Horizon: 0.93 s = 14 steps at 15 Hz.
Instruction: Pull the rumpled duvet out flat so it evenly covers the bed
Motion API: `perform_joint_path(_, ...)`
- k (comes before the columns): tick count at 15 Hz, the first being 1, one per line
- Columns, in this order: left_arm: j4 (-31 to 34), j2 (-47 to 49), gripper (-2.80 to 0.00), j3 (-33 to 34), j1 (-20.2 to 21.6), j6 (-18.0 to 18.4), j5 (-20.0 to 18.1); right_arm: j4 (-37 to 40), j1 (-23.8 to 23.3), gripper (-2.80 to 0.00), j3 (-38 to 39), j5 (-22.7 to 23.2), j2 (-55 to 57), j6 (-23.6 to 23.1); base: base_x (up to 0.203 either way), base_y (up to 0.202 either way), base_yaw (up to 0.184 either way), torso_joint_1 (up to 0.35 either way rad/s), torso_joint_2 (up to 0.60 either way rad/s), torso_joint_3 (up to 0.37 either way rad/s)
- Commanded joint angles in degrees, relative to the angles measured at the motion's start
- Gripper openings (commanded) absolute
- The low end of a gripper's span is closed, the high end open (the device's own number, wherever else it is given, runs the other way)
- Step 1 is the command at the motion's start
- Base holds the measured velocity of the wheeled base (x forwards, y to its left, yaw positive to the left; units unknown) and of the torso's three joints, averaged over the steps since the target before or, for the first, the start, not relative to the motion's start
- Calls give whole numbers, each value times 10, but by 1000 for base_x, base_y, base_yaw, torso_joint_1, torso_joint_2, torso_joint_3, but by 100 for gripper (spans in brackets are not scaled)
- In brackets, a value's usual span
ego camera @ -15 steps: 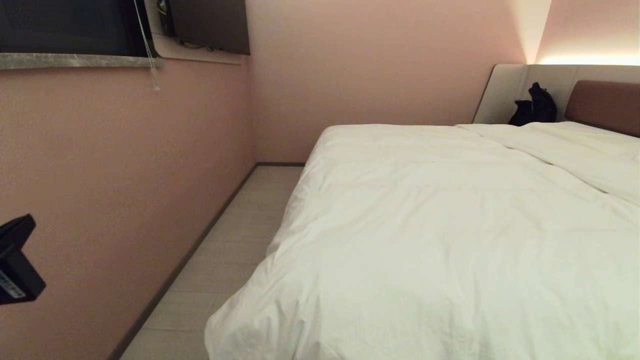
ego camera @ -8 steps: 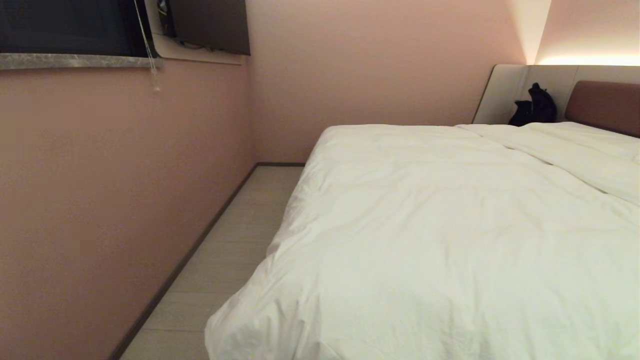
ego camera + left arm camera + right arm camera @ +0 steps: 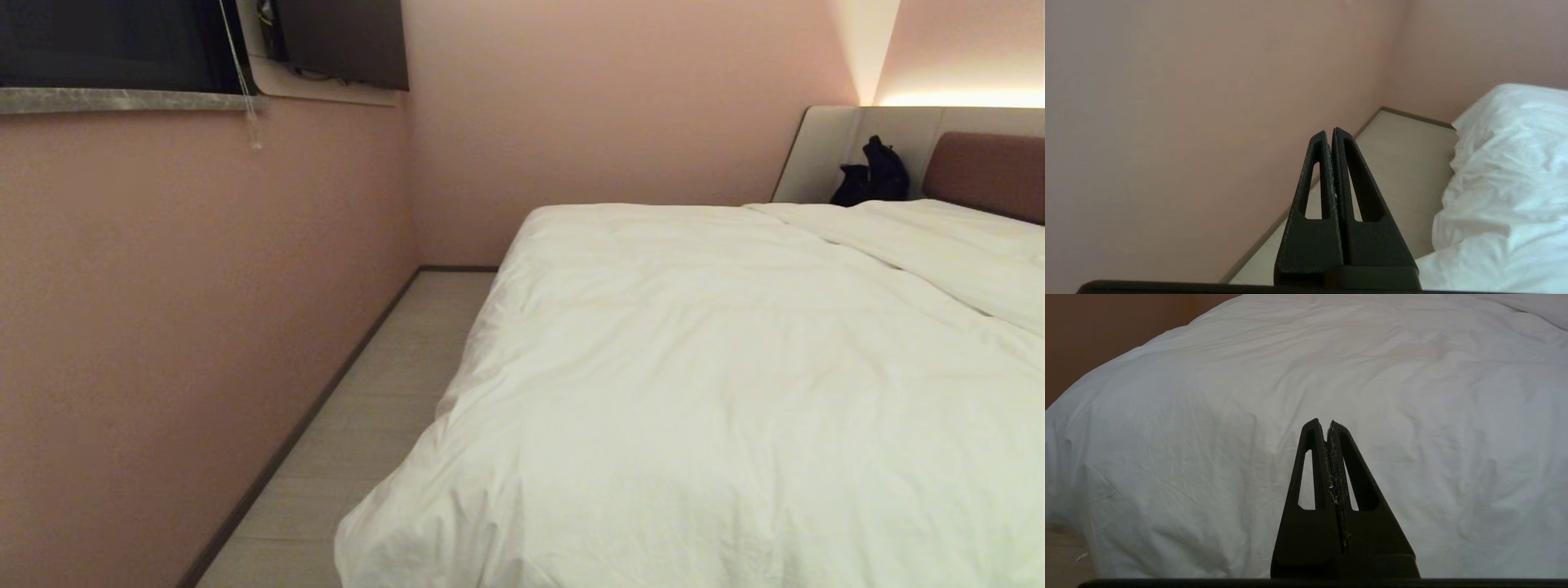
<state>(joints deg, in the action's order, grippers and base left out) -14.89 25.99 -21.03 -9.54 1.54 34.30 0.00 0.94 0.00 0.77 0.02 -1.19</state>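
The puffy white duvet (image 3: 735,392) lies spread over the bed, hanging over its near left corner and left side, with soft wrinkles. The bed's brown headboard (image 3: 988,173) shows at the far right in its pale grey surround. Neither arm appears in the head view. My left gripper (image 3: 1329,134) is shut with nothing in it and hangs over the floor strip beside the bed, the duvet (image 3: 1506,183) off to its side. My right gripper (image 3: 1322,424) is shut and empty, pointing at the duvet's (image 3: 1208,416) draped front face without touching it.
A pink wall (image 3: 163,327) runs close along the bed's left side, leaving a narrow strip of pale floor (image 3: 367,408). A window sill (image 3: 122,100) and a dark screen (image 3: 343,41) sit high on the walls. A black object (image 3: 873,173) rests by the headboard.
The left arm's black part, seen at the head view's left edge a second ago, has dropped out of that view. The duvet and bed have not moved.
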Motion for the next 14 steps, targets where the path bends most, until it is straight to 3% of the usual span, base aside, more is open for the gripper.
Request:
perform_joint_path(1,1,-41,-280,7,25,1,0,0,0,-280,0,0,0,0,0,0,0,0,0,0)
perform_joint_path(8,14,-104,-280,15,58,28,-3,0,0,-280,0,0,0,0,0,0,0,0,0,0)
perform_joint_path(14,23,-128,-280,19,96,30,-8,0,0,-280,0,0,0,0,0,0,0,0,0,0)
